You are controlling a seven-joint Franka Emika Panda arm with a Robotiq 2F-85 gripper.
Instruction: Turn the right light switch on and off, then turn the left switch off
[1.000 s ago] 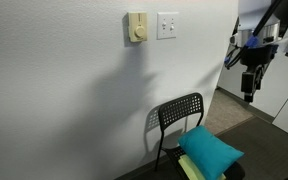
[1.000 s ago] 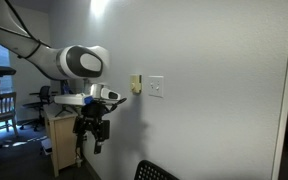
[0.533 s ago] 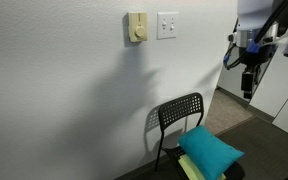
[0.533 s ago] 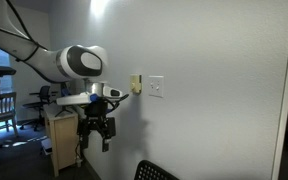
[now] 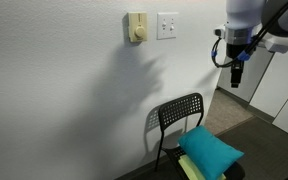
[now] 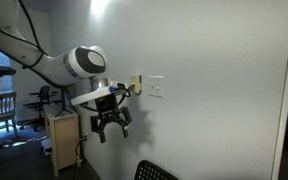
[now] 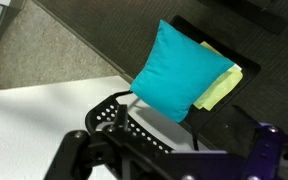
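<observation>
A square white two-gang wall plate (image 5: 167, 25) sits high on the white wall and also shows in an exterior view (image 6: 156, 87). Its left switch (image 5: 163, 25) and right light switch (image 5: 171, 25) are tiny white toggles; their positions are too small to tell. My gripper (image 5: 236, 80) hangs pointing down, to the right of the plate and below it, clear of the wall. It also shows in an exterior view (image 6: 112, 126). Its fingers look spread and empty. The wrist view looks down, not at the switches.
A cream plate with a round knob (image 5: 136, 27) sits just left of the white plate. Below stands a black perforated chair (image 5: 179, 115) with a teal cushion (image 5: 210, 151) on a yellow-green pad (image 7: 221, 84). A wooden cabinet (image 6: 64, 140) stands behind the arm.
The arm has swung toward the wall and the gripper has risen, now closer to the wall plate. The switches look unchanged.
</observation>
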